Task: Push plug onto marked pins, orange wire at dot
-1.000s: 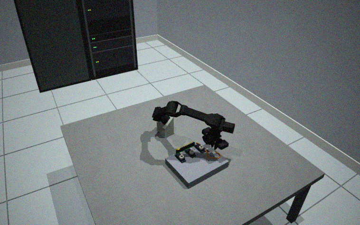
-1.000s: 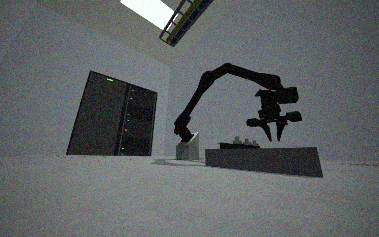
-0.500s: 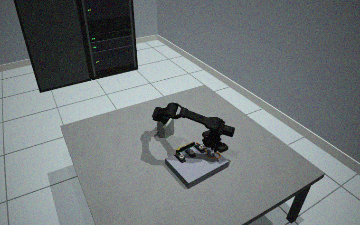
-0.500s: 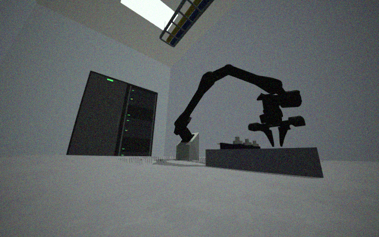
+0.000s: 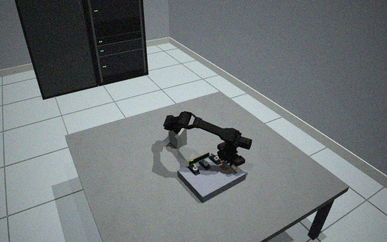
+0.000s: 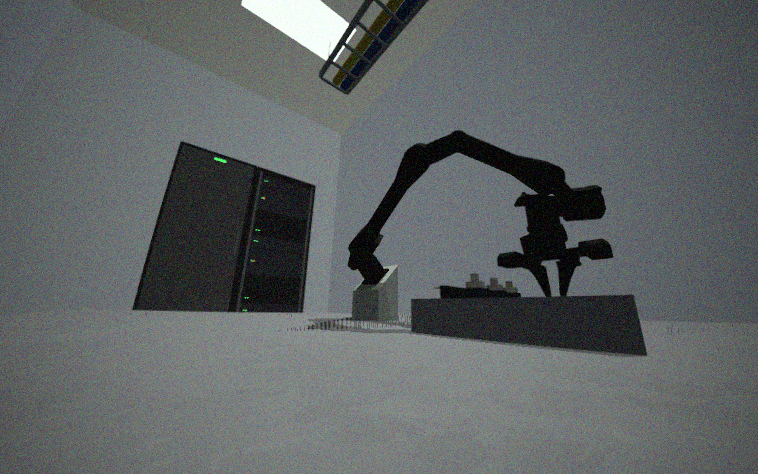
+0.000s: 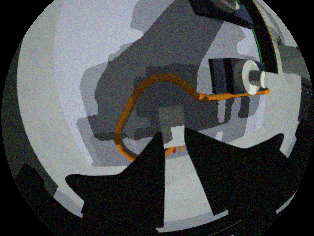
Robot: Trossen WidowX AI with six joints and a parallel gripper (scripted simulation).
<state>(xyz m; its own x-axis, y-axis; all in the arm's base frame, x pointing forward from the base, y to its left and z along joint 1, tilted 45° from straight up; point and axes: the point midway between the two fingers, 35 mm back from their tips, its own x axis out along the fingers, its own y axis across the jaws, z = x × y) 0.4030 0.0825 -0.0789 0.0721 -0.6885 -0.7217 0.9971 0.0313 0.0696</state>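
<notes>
My gripper [image 5: 228, 162] [image 6: 555, 294] [image 7: 172, 134] points down, its fingertips at the top of the pale block [image 5: 208, 182] [image 6: 503, 318]. It looks shut on the plug [image 7: 172, 118], a small grey-white piece filling the narrow gap in the wrist view. The orange lead [image 7: 122, 112] [image 5: 230, 170] loops over the block from the plug to the nearest servo motor [image 7: 253, 76] [image 5: 216, 158]. The yellow pin row [image 5: 199, 156] stands on a dark strip along the block's far edge. The coloured band and dot cannot be made out. The plug's holes are hidden.
Two more round-topped units, one in the middle [image 5: 204, 163] and one at the left [image 5: 194, 168], stand beside the pin row. The arm's grey base block [image 5: 178, 138] [image 6: 374, 302] stands behind. The block lies on the grey table [image 5: 137, 182]. A dark cabinet [image 5: 62, 42] stands beyond.
</notes>
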